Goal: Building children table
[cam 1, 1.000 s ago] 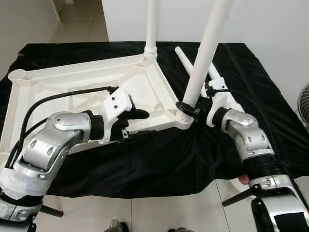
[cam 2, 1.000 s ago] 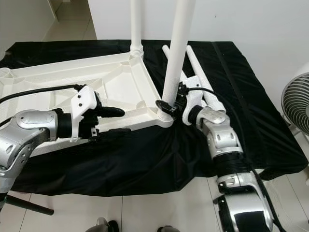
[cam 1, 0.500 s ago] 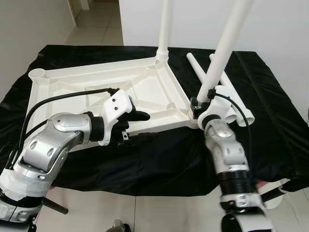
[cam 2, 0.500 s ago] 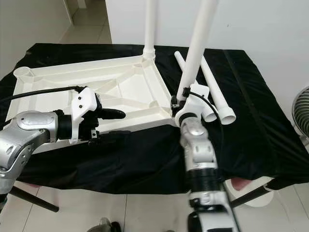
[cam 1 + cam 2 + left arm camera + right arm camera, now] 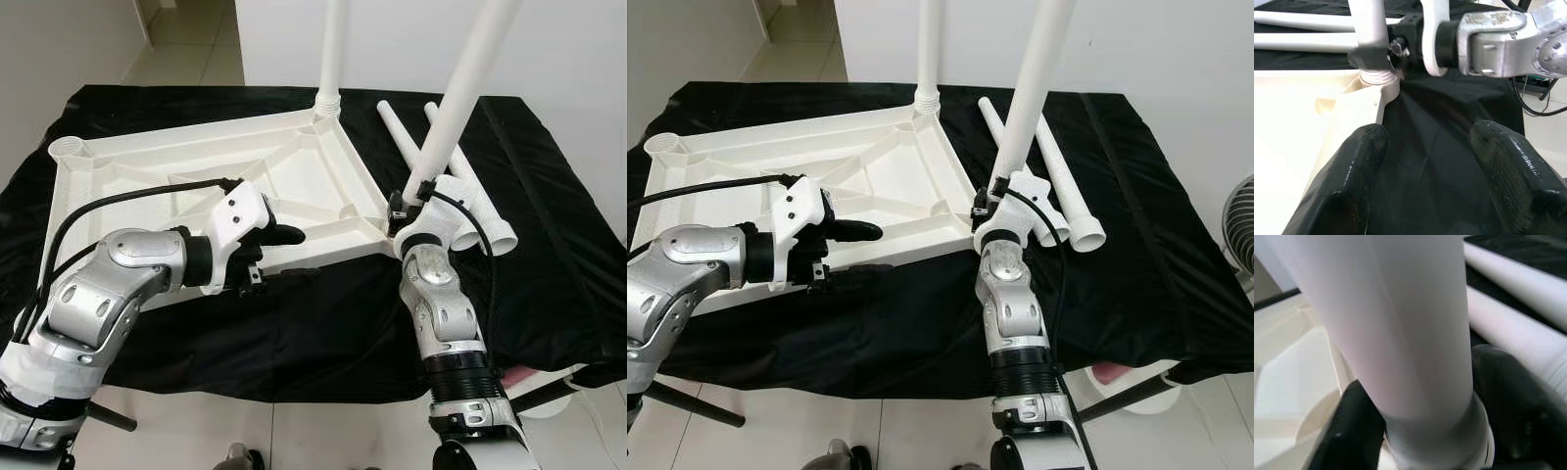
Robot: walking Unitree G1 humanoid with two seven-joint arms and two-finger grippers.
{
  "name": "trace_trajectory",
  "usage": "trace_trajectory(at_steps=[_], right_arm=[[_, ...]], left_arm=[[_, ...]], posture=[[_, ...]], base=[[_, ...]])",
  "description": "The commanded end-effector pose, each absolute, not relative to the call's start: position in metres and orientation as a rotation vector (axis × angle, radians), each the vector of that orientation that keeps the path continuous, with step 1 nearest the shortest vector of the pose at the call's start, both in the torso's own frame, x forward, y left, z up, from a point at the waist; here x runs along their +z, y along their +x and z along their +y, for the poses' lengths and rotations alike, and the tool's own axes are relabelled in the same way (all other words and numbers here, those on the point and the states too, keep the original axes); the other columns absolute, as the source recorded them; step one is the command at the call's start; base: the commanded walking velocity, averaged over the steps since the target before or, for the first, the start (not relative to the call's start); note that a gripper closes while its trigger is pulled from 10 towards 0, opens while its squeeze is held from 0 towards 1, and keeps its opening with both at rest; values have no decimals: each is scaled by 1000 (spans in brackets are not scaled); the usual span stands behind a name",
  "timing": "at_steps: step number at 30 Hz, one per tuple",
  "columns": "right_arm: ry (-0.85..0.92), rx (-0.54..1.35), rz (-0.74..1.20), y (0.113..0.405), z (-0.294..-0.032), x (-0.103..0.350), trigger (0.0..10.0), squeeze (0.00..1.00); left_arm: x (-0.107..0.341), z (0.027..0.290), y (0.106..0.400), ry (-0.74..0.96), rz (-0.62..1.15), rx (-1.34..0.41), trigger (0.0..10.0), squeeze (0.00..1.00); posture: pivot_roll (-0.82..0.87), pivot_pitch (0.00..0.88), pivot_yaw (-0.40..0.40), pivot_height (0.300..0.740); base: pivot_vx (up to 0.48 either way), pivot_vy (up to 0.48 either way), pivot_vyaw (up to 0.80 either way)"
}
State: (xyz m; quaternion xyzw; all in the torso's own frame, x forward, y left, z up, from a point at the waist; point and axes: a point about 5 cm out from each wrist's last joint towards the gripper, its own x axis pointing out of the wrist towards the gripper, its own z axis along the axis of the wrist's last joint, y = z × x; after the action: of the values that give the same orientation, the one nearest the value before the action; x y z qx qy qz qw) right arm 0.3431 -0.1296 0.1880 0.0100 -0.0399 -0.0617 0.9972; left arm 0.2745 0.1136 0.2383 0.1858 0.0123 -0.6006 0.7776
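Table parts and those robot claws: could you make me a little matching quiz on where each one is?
1. right gripper
2. left gripper
3. far leg
4. loose legs

A. lying on the black cloth
B. upright in the tabletop's far corner
C. clamped on the near leg's base
D. at the tabletop's near edge

Pairs: 1-C, 2-D, 3-B, 4-A

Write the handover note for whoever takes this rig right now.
Right gripper: shut on the leg at the near right corner socket, leg upright.
Left gripper: open, over the tabletop's near edge, holding nothing.
Tabletop lies upside down on the black cloth.
Done: far leg stands in its socket.
Left: seat the held leg; fit the two spare legs lying right of the tabletop.
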Motion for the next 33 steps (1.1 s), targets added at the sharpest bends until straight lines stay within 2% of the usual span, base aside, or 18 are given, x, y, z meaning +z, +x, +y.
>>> trace_trajectory(at_steps=[1,2,6,10,16,20,23,25,26,30,33], right_arm=[[18,-105,-29,340,-129,176,10000,1000],[9,-87,-47,338,-128,178,10000,0],[-17,16,-113,328,-125,183,10000,0],[-49,39,-143,320,-128,182,10000,0],[-94,77,-164,298,-134,173,10000,0],[-157,114,-141,268,-145,155,10000,0],[-189,133,-139,262,-146,150,10000,0],[-208,229,-149,254,-137,145,10000,0],[-208,229,-149,254,-137,145,10000,0],[-224,378,-149,248,-120,139,10000,0],[-220,396,-157,249,-116,141,10000,0]], left_arm=[[239,114,275,393,24,-1282,10000,0],[239,114,276,393,22,-1278,10000,0],[242,115,280,373,2,-1233,10000,0],[244,117,284,359,-16,-1187,10000,0],[249,125,300,326,-38,-1023,10000,0],[242,145,318,336,15,-812,10000,0],[235,155,321,372,61,-763,10000,0],[219,174,325,449,144,-692,10000,0],[219,174,325,449,144,-692,10000,0],[198,203,330,569,238,-635,10000,0],[192,212,336,564,276,-620,10000,0]], posture=[[-6,158,28,740],[-6,158,28,740],[-7,159,27,740],[-8,160,26,740],[-13,162,20,740],[-23,159,19,740],[-25,156,20,740],[-25,136,22,740],[-25,136,22,740],[-20,120,18,740],[-18,114,17,740]], base=[[0,0,0],[0,0,0],[0,0,0],[0,0,0],[0,0,0],[0,0,0],[0,0,0],[0,0,0],[0,0,0],[0,0,0],[0,0,0]])
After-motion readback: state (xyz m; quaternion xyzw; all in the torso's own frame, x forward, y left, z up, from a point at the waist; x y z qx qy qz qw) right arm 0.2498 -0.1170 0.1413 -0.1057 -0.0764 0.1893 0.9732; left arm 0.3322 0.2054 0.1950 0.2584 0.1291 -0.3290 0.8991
